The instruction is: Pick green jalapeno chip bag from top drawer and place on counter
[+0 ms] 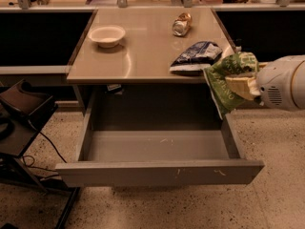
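gripper (242,82) at the table (143,51) right front corner, jaws clamped on green jalapeno chip bag (220,87) (hanging over open top drawer (157,171), right side). Just beside blue-and-white chip bag (196,56); possibly touching the table edge, hard to tell.

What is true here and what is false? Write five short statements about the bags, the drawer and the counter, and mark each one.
1. The gripper holds the green jalapeno chip bag in the air by the counter's front right corner. True.
2. The top drawer is shut. False: it is pulled open.
3. A white bowl sits on the counter. True.
4. The can stands upright. False: it lies on its side.
5. The blue-and-white chip bag lies in the drawer. False: it lies on the counter near the front edge.
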{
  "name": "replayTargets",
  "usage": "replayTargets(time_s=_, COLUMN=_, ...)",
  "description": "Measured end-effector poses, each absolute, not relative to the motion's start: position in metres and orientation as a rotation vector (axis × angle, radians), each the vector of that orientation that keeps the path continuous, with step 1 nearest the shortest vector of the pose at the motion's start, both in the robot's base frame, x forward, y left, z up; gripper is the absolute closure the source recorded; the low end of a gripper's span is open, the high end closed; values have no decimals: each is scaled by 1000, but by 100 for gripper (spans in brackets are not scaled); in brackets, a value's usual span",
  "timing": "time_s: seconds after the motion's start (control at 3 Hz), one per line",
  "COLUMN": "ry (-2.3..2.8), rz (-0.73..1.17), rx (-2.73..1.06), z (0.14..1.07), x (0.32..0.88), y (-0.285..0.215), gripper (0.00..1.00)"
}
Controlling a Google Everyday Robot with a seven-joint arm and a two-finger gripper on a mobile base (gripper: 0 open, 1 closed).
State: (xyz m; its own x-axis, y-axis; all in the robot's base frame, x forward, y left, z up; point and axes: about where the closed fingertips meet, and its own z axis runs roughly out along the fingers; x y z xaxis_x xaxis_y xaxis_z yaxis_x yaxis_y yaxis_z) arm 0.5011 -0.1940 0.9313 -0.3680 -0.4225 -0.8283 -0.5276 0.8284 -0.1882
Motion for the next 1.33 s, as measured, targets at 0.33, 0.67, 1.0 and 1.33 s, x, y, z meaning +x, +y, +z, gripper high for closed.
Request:
replayTargets(time_s=0.33, ry=1930, rz=145, rx=-769, z=959, x=519, y=-178, gripper=100)
replayTargets(time_s=0.67, ry=1816, rz=179, rx=-919, z=1013, x=546, y=-138, gripper=100)
replayTargets(time_s=1.0, ry=1741, rz=224, rx=-1056, z=1053, x=580, y=-93, gripper=100)
replayTargets(time_s=1.33, ry=1662, rz=282, rx=-1135, z=1084, x=615, y=-48, gripper=100)
